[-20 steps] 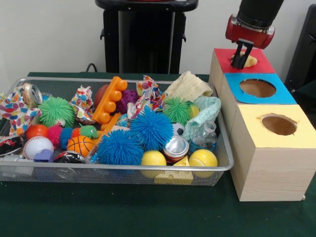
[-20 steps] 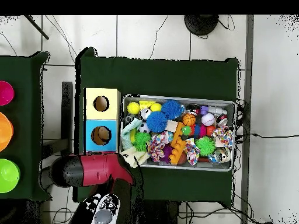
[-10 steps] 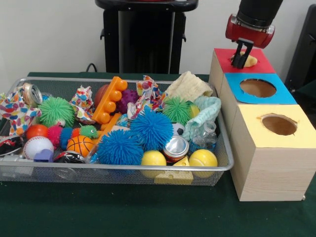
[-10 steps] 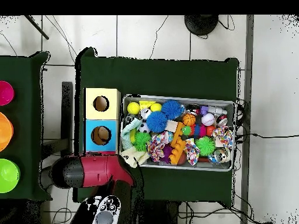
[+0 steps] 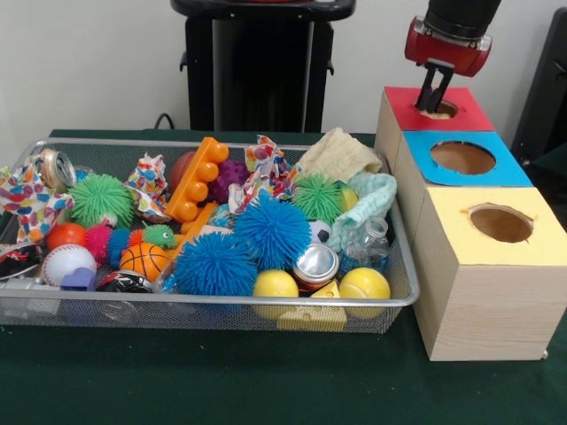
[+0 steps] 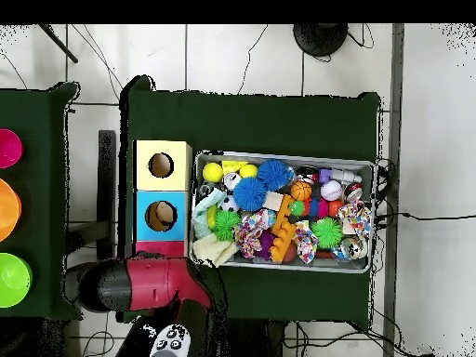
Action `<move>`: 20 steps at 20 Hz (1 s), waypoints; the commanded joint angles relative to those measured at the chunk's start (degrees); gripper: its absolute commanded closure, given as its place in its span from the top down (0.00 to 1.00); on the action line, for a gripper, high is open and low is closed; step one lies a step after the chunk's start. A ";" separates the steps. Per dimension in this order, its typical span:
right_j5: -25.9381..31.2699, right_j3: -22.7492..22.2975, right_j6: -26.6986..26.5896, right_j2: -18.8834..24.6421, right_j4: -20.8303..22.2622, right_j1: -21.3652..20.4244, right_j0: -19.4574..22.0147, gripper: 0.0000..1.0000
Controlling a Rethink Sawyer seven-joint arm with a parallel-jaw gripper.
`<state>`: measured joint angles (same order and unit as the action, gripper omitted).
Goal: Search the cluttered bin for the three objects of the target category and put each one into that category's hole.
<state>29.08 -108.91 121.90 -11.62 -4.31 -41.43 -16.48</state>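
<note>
We see our arm entering the front view at about one o'clock, its black forearm ending in a red wrist collar. Below the collar hangs our gripper [image 5: 433, 99], pointing almost straight down, tilted slightly toward seven o'clock. Its two dark fingers [image 5: 428, 91] sit close together with only a thin gap between them, and we see nothing between the tips. In the overhead view our arm lies near eight o'clock, a red and black link stretched horizontally; the gripper itself is hidden under it there.
</note>
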 commanded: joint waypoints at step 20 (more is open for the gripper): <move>4.53 1.75 -5.08 4.31 2.80 -6.12 13.57 0.00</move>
<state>28.02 -111.21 121.90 -10.19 -4.18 -45.43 -7.18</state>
